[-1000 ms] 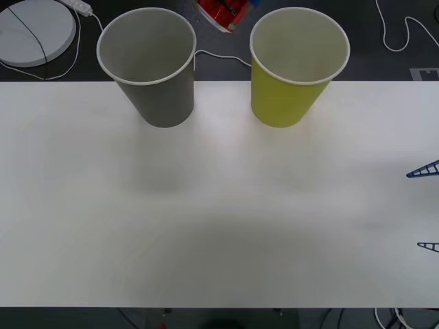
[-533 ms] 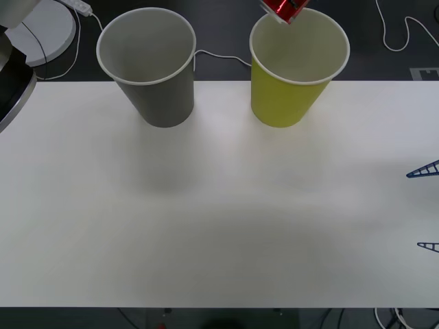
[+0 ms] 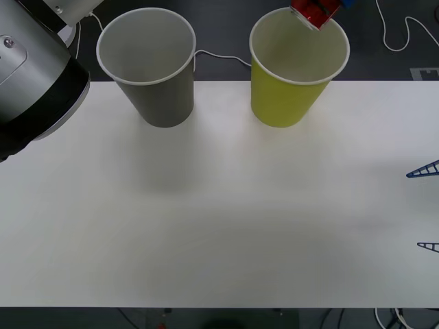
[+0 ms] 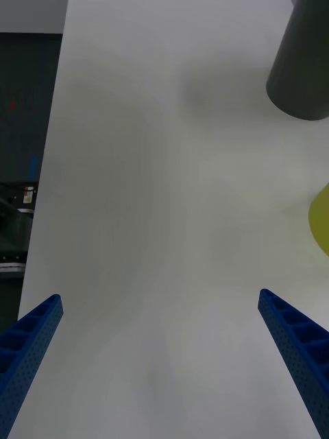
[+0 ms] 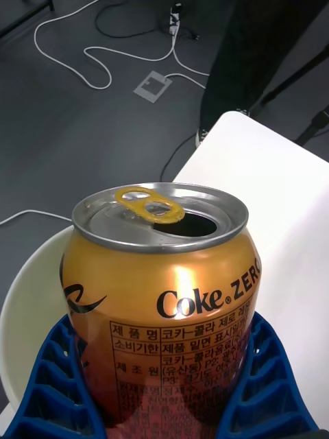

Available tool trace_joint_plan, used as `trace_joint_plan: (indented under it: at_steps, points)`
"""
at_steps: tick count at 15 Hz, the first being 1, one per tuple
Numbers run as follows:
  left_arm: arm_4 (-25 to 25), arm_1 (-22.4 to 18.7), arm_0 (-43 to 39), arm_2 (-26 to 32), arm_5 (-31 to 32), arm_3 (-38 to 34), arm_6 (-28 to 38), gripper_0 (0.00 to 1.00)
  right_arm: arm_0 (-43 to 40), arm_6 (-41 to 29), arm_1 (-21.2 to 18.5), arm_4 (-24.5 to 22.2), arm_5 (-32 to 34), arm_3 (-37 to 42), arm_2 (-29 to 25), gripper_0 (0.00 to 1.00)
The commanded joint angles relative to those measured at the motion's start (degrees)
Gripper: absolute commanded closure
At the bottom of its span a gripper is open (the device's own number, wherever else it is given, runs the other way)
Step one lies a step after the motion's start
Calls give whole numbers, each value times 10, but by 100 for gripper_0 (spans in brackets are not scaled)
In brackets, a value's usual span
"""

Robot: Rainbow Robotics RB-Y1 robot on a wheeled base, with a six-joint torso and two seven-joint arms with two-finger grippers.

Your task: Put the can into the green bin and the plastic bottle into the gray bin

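Observation:
The red-orange can [image 3: 314, 11] hangs tilted over the far rim of the green bin [image 3: 291, 96], with my left gripper [image 3: 330, 7] shut on it. In the left wrist view the can [image 5: 161, 295] shows its silver top and gold pull tab, with the blue fingers [image 5: 55, 391] pressed against both its sides and the bin's white rim [image 5: 24, 302] below. The gray bin [image 3: 154, 82] stands upright to the left of the green one. My right gripper [image 3: 415, 210] rests open at the table's right edge, nothing between its fingers. The plastic bottle is out of view.
My left arm's bulky silver and black link [image 3: 31, 68] reaches over the table's far left corner. Cables [image 3: 401, 34] lie on the dark floor beyond the white table [image 3: 219, 205]. From the right wrist view, the gray bin [image 4: 301, 62] and green bin [image 4: 321, 219] stand ahead.
The can has travelled right from between the two bins to above the green bin's far rim. My left arm's link has swung into view at the left. The right gripper has stayed put.

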State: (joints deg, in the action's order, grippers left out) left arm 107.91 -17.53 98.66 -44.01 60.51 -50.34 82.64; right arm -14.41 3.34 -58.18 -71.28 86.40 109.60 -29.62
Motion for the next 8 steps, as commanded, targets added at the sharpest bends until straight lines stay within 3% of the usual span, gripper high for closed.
trace_joint_plan:
  at_steps: [1, 8]
  points:
    - [-1, 21, 3, 1, -19, 38, -3, 100, 0, 0, 0, 0, 0, 0, 0, 0]
    - [-14, 23, 2, 0, -18, 40, -7, 96, 0, 0, 0, 0, 0, 0, 0, 0]
